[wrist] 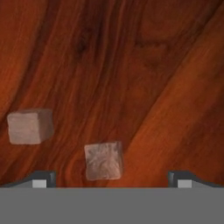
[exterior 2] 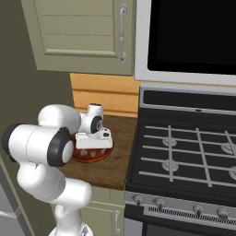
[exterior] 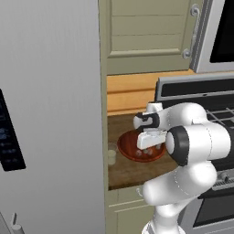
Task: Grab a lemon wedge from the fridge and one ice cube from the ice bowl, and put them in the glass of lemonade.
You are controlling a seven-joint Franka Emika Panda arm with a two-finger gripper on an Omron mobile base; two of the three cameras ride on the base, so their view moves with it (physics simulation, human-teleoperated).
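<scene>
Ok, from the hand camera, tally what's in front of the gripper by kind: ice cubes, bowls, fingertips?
Ice cubes: 2, one at the left and one between the fingertips' line
Ice bowl: 1, its reddish-brown inside behind both cubes
Gripper fingertips: 2, the left-hand one and the right-hand one, wide apart
Total: 5
</scene>
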